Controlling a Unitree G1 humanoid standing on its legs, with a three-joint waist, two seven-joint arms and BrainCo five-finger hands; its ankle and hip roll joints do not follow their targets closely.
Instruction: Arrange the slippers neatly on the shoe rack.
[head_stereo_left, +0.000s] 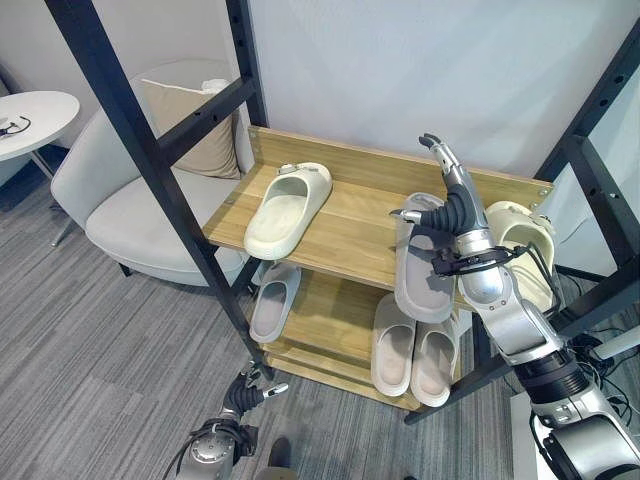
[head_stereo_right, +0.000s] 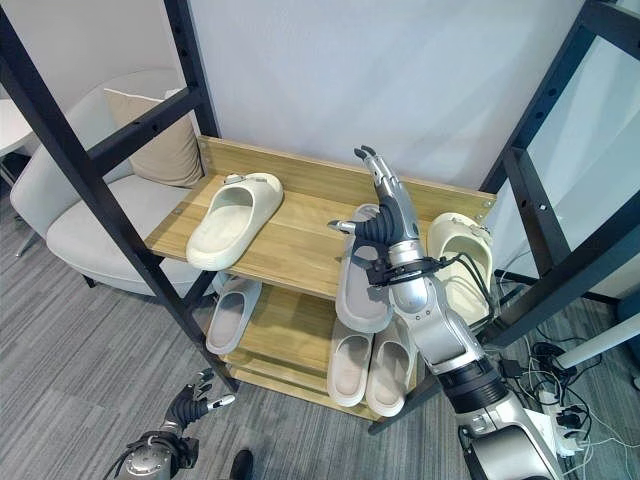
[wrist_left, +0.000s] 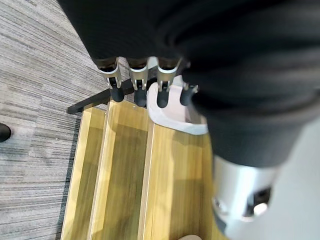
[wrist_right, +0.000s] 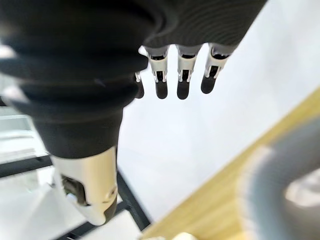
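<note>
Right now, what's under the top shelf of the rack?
On the lower shelf lie one grey slipper at left and a pair at right. The top shelf covers their back ends.

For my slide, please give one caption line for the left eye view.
Right hand open above a grey slipper overhanging the shoe rack top shelf, between two cream slippers.

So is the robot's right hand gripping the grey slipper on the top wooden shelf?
No, the right hand hovers with straight fingers above the grey slipper.
</note>
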